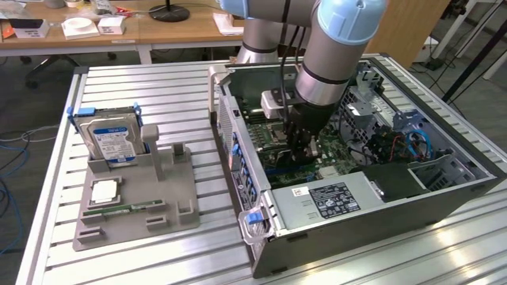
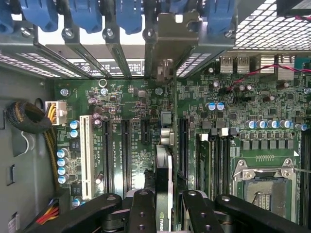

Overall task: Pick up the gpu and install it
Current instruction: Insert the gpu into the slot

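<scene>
In the exterior view, the arm's gripper point(image 1: 305, 155) reached down into the open computer case point(image 1: 443, 196) on a slatted metal table point(image 1: 158, 83); wooden desks stood behind. A hard drive point(image 1: 111, 139) sat in a grey holder.

In the wrist view, the fingers point(image 2: 146, 213) clamped the gpu point(image 2: 164, 184) edge-on above the motherboard point(image 2: 131, 126). Installation seemed underway; seating would demand exact alignment with a slot.

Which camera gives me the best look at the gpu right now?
The wrist view: the gpu stands edge-on between the gripper's fingers, over the motherboard's slots, its bracket up at the rear openings. In the exterior view the arm hides most of it; a sliver shows below the gripper inside the case.
</scene>
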`<action>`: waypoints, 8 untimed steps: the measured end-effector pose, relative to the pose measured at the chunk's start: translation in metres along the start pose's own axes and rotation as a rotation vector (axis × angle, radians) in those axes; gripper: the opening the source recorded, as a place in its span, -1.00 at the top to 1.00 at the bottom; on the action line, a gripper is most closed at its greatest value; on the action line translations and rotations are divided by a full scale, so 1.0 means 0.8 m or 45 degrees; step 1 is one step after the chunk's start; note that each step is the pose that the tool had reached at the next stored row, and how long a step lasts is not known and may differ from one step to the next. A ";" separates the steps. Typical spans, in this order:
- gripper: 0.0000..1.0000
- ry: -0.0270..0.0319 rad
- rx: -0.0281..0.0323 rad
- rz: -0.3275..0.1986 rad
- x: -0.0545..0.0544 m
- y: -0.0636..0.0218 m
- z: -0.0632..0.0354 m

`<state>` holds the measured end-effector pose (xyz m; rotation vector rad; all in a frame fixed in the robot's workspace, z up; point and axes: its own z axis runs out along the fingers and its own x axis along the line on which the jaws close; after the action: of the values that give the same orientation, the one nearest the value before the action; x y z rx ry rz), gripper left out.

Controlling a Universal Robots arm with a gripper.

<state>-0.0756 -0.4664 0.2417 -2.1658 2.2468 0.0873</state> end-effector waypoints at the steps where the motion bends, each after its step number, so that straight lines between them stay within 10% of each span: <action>1: 0.47 0.0002 0.0000 0.000 0.000 0.000 0.000; 8: 0.47 0.0004 0.0005 0.000 0.000 0.003 0.004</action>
<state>-0.0783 -0.4664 0.2387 -2.1657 2.2469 0.0865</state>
